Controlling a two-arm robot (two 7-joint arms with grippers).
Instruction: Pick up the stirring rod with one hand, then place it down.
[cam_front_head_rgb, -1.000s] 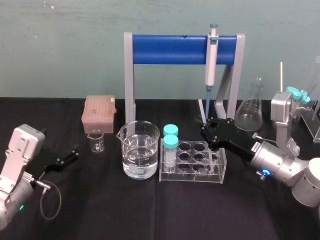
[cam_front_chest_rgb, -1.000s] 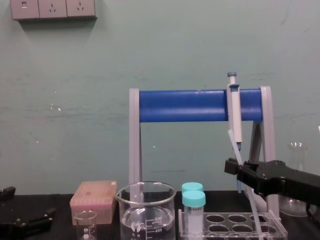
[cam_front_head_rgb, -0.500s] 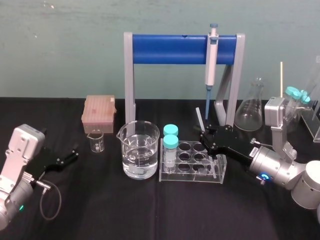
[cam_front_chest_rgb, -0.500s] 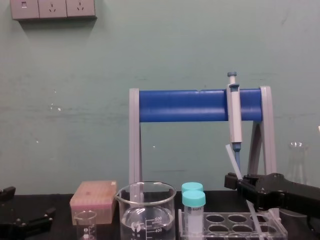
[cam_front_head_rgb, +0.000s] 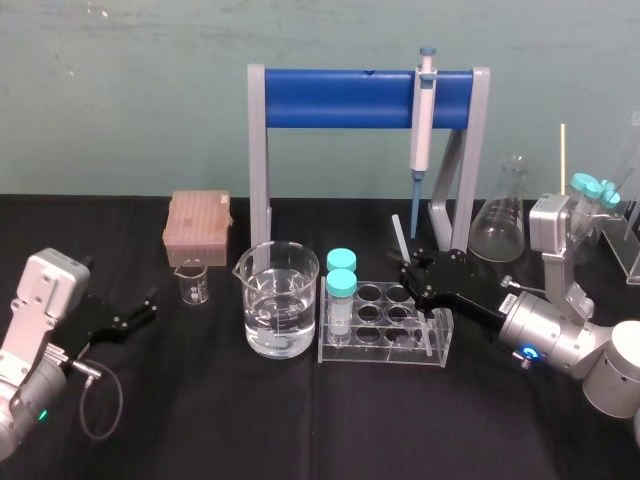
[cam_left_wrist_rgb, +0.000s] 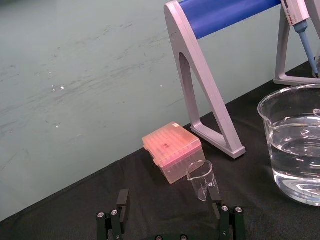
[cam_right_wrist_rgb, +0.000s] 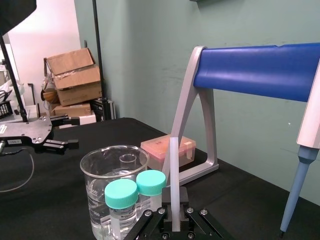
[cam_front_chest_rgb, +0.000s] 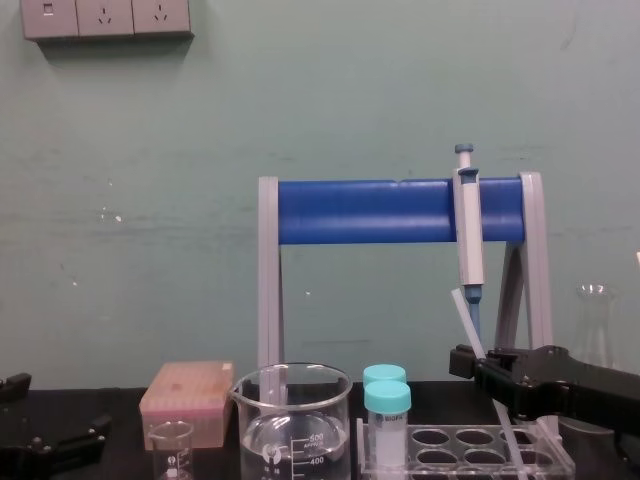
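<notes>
The right tool (cam_front_head_rgb: 410, 274) grips the stirring rod (cam_front_head_rgb: 399, 238), which is tilted over the right end of the tube rack (cam_front_head_rgb: 380, 352). The left tool (cam_front_head_rgb: 138, 310) sits at the left, fingers apart.

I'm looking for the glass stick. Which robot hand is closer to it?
Right. The right gripper is shut on the stirring rod, over the tube rack. The left gripper sits open far off, on the big beaker's other side.

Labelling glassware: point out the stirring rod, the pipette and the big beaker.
stirring rod (cam_right_wrist_rgb: 173, 175), right wrist view, upper shaft
pipette (cam_front_head_rgb: 423, 122), head view, white body
big beaker (cam_front_head_rgb: 280, 277), head view, front wall
</notes>
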